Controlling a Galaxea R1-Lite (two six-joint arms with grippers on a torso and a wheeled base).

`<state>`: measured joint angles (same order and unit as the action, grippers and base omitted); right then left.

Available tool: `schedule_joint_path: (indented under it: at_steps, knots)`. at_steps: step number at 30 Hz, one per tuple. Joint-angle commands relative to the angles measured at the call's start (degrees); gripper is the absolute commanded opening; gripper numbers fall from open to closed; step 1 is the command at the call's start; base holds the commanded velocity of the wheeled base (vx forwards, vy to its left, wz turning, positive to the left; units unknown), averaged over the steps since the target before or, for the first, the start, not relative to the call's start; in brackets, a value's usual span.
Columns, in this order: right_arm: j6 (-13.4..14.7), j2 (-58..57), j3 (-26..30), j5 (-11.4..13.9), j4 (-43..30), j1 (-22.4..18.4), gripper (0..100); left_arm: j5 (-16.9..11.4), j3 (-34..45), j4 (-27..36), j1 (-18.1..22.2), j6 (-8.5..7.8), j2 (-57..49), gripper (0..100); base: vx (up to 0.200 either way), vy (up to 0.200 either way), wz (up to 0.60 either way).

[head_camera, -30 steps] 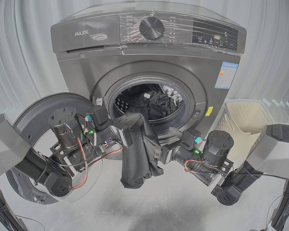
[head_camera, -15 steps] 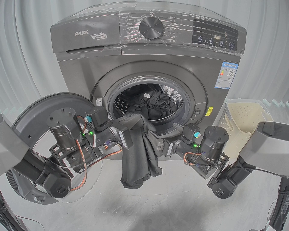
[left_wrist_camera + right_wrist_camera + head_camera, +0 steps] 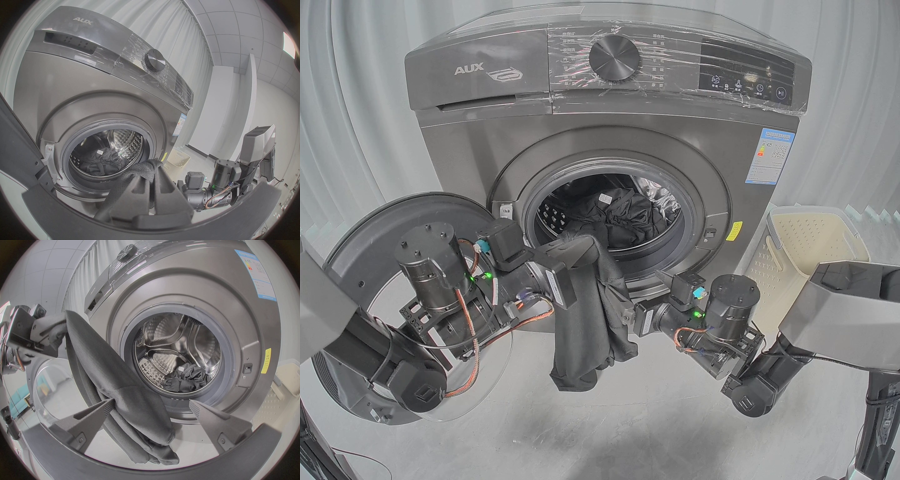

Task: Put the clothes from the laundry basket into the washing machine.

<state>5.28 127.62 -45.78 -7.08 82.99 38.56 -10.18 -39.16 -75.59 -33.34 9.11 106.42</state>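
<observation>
A dark grey garment (image 3: 589, 312) hangs from my left gripper (image 3: 582, 245), which is shut on its top fold (image 3: 145, 168) just in front of the washing machine's round opening (image 3: 612, 215). Its lower end dangles near the floor. My right gripper (image 3: 619, 307) is open, its fingers (image 3: 93, 415) spread on either side of the hanging garment (image 3: 125, 390), about halfway down. Black clothes (image 3: 615, 215) lie inside the drum (image 3: 186, 377). The cream laundry basket (image 3: 806, 250) stands to the right of the machine.
The washer door (image 3: 381, 250) is swung open to the left, behind my left arm. Grey curtains hang behind the machine. The floor below the opening is bare concrete.
My right arm has shifted left and slightly down toward the hanging garment, its open fingers now around the cloth. The left gripper has held still with the garment.
</observation>
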Motion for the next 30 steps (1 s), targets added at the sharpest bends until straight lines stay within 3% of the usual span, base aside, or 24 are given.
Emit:
schedule_joint_path:
  at_steps: [1,16,24,30]
  knots:
    - [0.0,1.5,-0.1,0.0,0.2,0.0,100,0.1,0.0,0.0,-0.1,0.03,-0.4,0,0.000,0.000,0.00]
    - [-0.1,2.9,-2.8,-0.2,-0.1,-0.2,100,0.0,0.7,0.0,-0.1,0.03,-1.3,0,0.000,0.000,0.00]
    - [-0.1,0.5,-2.8,0.1,-0.1,-3.4,100,0.0,1.2,0.0,-0.1,-0.05,-1.3,0,0.000,0.000,0.00]
    - [-0.1,1.0,-3.1,0.2,-0.1,-2.4,100,0.0,1.1,0.0,-0.5,-0.05,-1.2,0,0.000,0.000,0.00]
